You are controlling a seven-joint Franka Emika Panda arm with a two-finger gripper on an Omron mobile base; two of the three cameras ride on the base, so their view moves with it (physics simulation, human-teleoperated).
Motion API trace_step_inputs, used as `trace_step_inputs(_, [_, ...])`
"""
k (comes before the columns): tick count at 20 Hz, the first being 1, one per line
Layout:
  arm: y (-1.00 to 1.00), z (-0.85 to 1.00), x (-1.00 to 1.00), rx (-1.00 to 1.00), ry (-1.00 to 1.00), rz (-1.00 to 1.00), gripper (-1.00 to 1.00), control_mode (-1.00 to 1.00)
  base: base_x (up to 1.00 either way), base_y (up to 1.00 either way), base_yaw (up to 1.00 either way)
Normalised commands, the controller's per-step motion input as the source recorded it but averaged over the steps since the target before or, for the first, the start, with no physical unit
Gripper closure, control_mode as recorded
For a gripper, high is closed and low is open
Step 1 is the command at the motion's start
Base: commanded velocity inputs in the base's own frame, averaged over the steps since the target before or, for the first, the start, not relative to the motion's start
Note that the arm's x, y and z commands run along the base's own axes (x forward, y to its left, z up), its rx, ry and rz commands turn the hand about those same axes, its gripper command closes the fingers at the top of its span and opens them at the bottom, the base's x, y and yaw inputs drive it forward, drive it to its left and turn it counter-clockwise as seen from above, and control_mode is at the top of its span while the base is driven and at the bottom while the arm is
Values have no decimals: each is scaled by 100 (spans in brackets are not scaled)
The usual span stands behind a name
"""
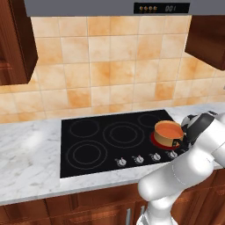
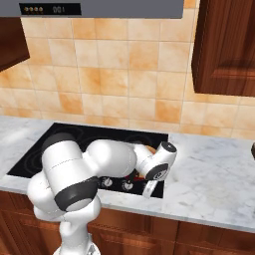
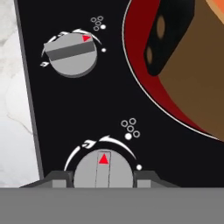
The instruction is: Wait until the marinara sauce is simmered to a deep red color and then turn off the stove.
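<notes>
The gripper is clenched on the near knob, with the pot at its one o'clock; a slipping twist would leave the burner glowing.

Left base view: set behind and left of the white arm, facing forward and down, mid-range, onto the flat black glass stove in a grey-veined marble counter. Right base view: behind and right of the arm, facing the same stove from the opposite side. Shared: stove, counter, orange tiled wall, grey range hood. Hand view: very close above the stove's front edge, looking down on two round silver knobs.
</notes>
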Motion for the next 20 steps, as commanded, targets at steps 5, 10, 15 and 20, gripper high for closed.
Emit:
trace_step_inputs(5, [0,0,0,0,0,0,100,-100,0,0,0])
trace_step_inputs(10, [0,0,0,0,0,0,100,-100,0,0,0])
trace_step_inputs(15, [0,0,0,0,0,0,100,-100,0,0,0])
trace_step_inputs(20, [0,0,0,0,0,0,100,-100,0,0,0])
